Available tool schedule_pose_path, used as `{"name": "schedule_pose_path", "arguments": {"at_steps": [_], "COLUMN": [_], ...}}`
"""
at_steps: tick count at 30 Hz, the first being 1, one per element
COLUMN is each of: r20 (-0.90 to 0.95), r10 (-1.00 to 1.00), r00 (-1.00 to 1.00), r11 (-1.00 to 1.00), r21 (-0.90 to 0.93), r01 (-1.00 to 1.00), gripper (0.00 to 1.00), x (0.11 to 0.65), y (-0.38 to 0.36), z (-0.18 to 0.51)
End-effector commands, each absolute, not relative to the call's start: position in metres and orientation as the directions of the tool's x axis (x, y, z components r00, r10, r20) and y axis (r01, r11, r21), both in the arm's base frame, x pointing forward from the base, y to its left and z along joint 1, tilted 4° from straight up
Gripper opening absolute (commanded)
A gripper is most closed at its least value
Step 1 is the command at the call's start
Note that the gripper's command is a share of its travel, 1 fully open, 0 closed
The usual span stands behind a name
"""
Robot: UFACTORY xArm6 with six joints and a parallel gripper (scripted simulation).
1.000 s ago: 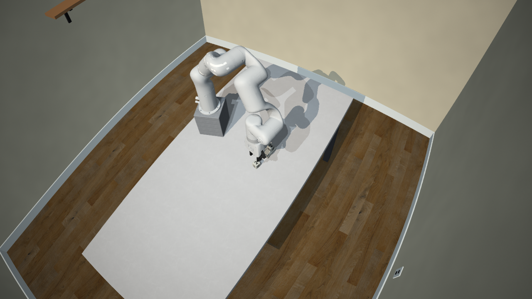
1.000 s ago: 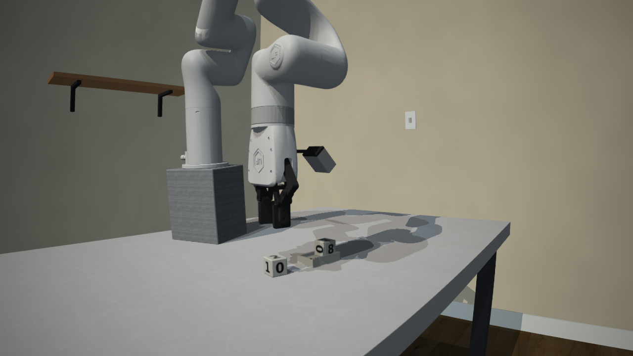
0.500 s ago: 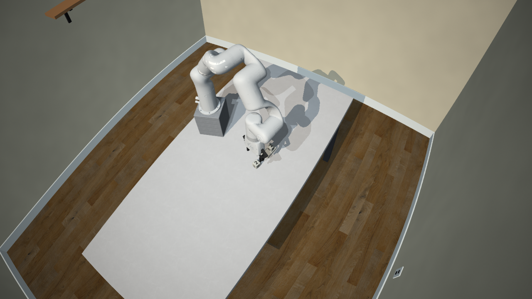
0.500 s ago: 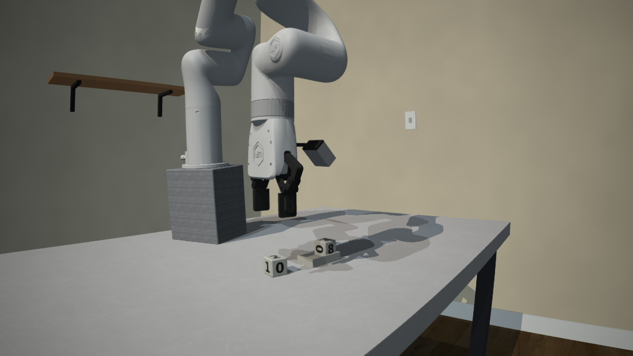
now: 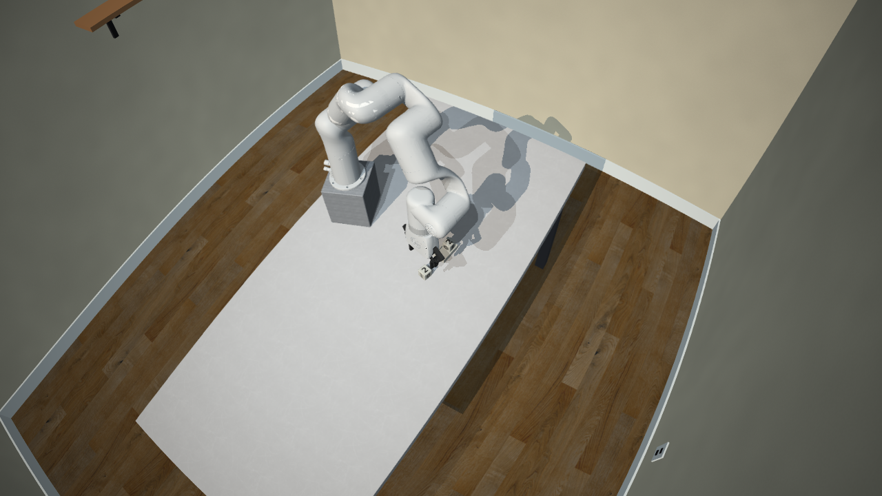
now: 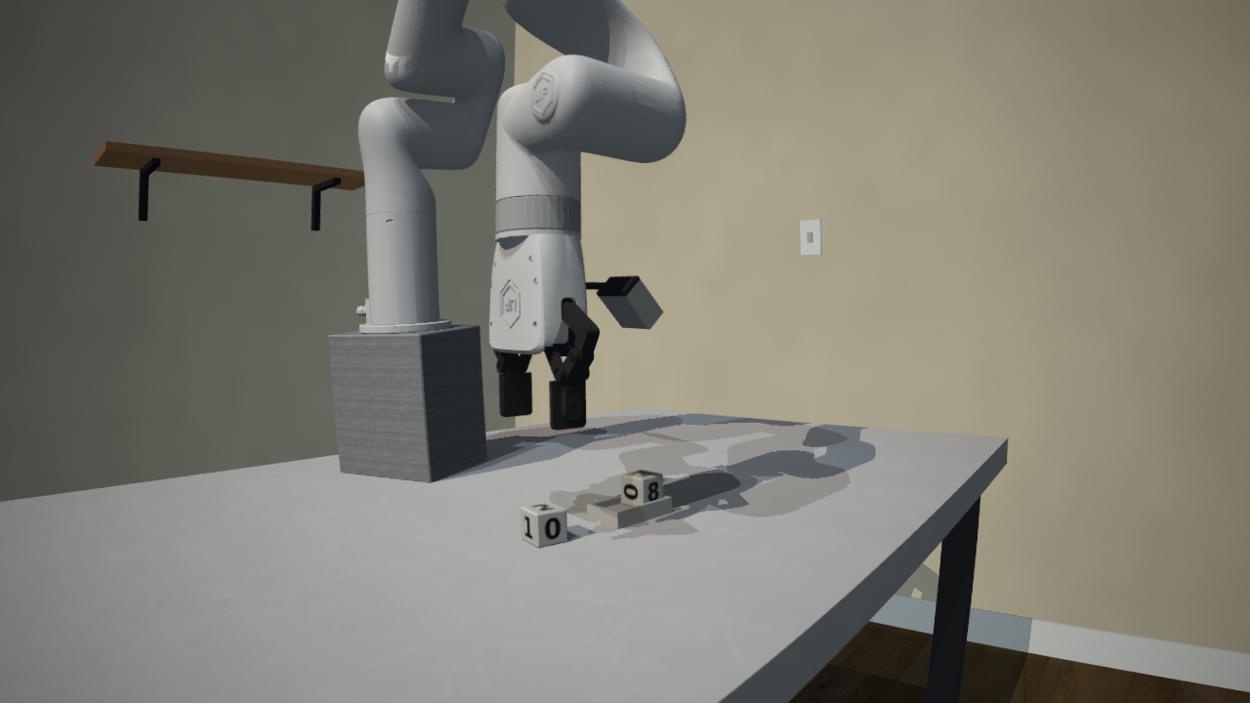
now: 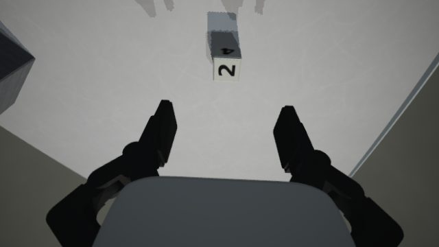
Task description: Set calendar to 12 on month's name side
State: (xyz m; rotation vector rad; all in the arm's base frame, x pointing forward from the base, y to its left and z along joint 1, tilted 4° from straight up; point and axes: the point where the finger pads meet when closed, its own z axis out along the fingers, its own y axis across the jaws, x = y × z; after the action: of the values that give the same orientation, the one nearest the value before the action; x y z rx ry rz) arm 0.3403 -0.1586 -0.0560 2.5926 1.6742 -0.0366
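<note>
A small cream cube stands on the table outside the tray, with 2 on top and 1 and 0 on its sides. It also shows in the top view and in the wrist view, ahead of the fingers. The low tray lies flat just beyond it. The second cube stands in the tray's far end, showing 0 and 8; it also shows in the top view. My gripper hangs well above the table, behind the loose cube, open and empty.
The arm's grey pedestal stands on the table to the left of the gripper. The table's right edge runs a short way past the tray. A wooden wall shelf is far behind.
</note>
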Motion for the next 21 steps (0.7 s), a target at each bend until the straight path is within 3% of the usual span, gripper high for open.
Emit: {"name": "schedule_pose_path", "arguments": {"at_steps": [1,21], "r20": [-0.052,-0.062], "r10": [0.932,0.974], "r00": [0.36,-0.217], "r11": [-0.359,0.218], "r21": [0.033,-0.001], "r01": [0.933,0.976], "gripper": [1.0,1.0], "x": [0.3413,0.3409], "y": [-0.1589,-0.1585], "z": [-0.0554,-0.0594]}}
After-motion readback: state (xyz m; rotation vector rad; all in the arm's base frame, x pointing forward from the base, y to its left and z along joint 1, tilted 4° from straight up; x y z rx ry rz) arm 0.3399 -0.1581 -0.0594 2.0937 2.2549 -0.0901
